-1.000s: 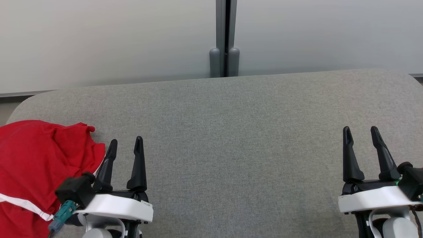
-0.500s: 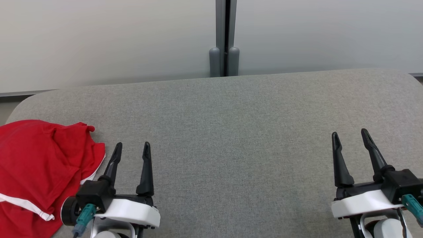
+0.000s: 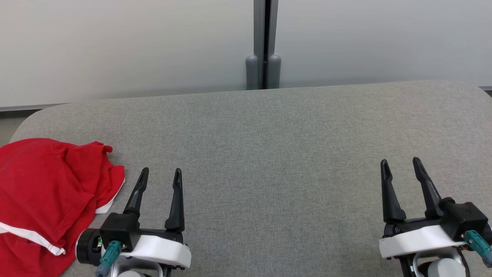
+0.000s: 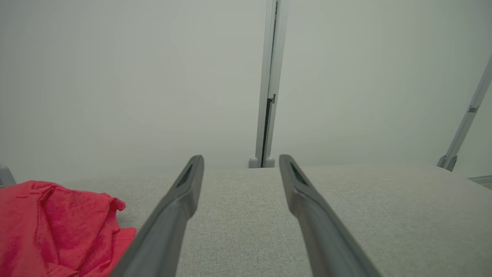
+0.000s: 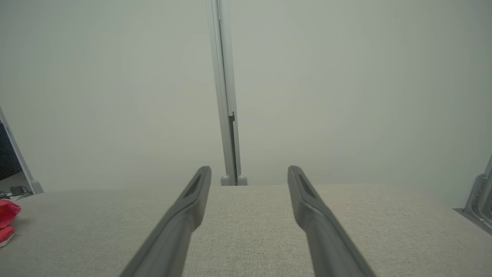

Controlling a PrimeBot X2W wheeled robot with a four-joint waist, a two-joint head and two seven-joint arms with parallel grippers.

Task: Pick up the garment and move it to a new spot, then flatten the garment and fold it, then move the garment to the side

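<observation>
The garment (image 3: pixel 46 192) is red with white trim and lies crumpled at the left edge of the grey table (image 3: pixel 269 154). It also appears in the left wrist view as a red heap (image 4: pixel 57 227) at lower left, and as a small red bit (image 5: pixel 7 219) at the left edge of the right wrist view. My left gripper (image 3: pixel 160 174) stands open just right of the garment, apart from it, with nothing between its fingers. Far to the right my right gripper (image 3: pixel 399 163) is open and empty over bare table.
A pale wall with a grey vertical post (image 3: pixel 263 44) runs behind the table's far edge. A slanted metal strut (image 4: pixel 465 123) stands at the right in the left wrist view. The table has rounded far corners.
Both grippers have drawn back toward the near edge of the table. The left one has moved right, away from the garment it stood against; the right one has shifted slightly left. The garment has not moved.
</observation>
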